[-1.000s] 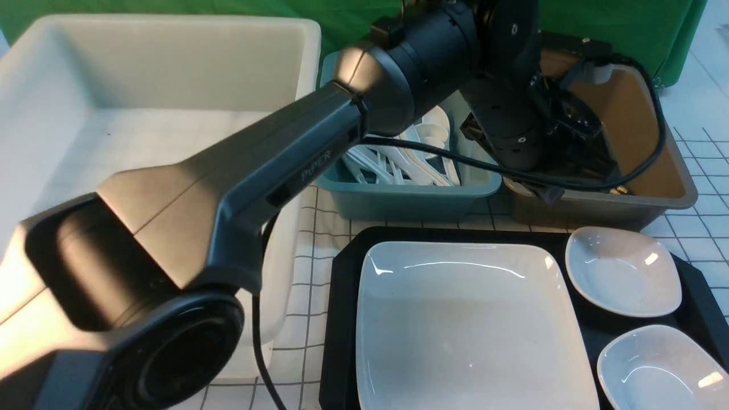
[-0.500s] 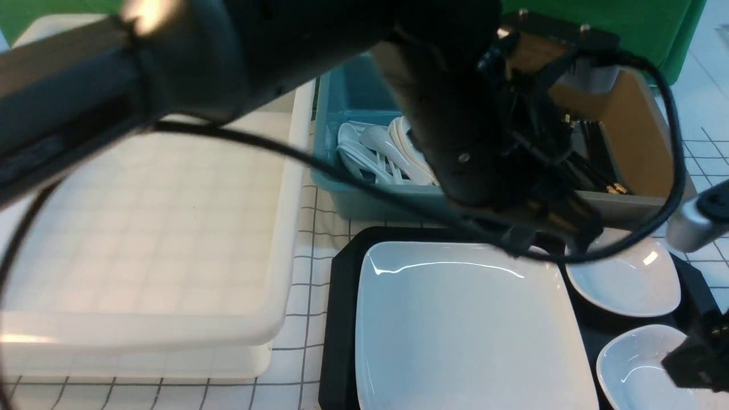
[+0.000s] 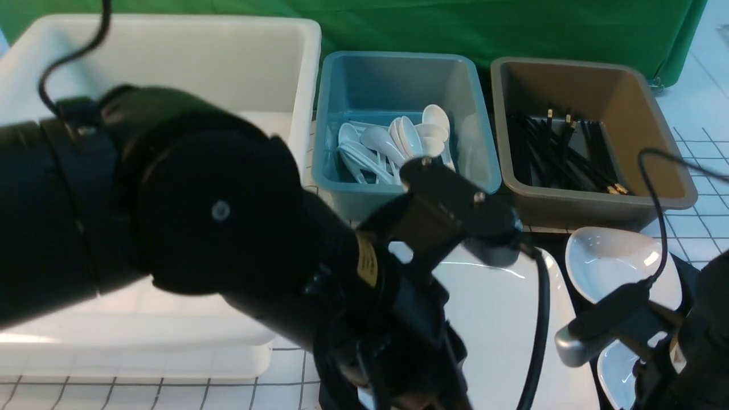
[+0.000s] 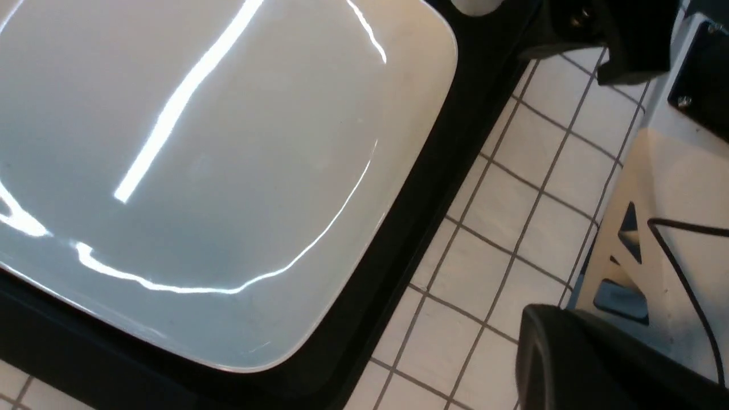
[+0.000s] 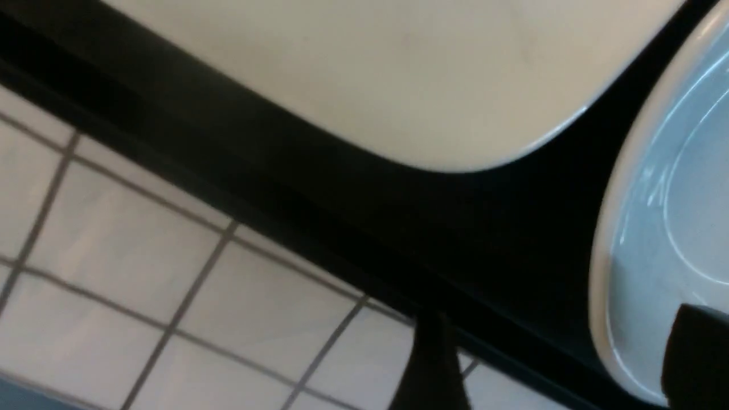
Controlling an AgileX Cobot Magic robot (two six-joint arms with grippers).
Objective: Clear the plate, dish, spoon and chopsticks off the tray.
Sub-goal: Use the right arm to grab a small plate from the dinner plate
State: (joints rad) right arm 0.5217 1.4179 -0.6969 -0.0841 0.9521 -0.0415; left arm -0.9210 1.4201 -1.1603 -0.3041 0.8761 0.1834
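The large white plate (image 3: 495, 307) lies on the black tray (image 4: 433, 171), mostly behind my left arm in the front view. Two small white dishes sit on the tray's right side, the far dish (image 3: 621, 267) and the near dish (image 3: 615, 370). My left gripper (image 4: 541, 341) is shut and empty, hovering off the plate's (image 4: 216, 159) near corner above the tablecloth. My right gripper (image 5: 564, 370) is open, with one finger (image 5: 695, 353) over the near dish (image 5: 672, 199) and the other outside the tray's rim. White spoons (image 3: 398, 142) and black chopsticks (image 3: 564, 154) lie in the bins behind the tray.
A deep white tub (image 3: 171, 74) stands at the left. A blue bin (image 3: 398, 74) and a brown bin (image 3: 592, 91) stand behind the tray. The checked tablecloth (image 4: 501, 216) surrounds it. My left arm fills much of the front view.
My left arm has swung back from over the brown bin to the tray's near side. My right arm has come in at the lower right, and its gripper has opened.
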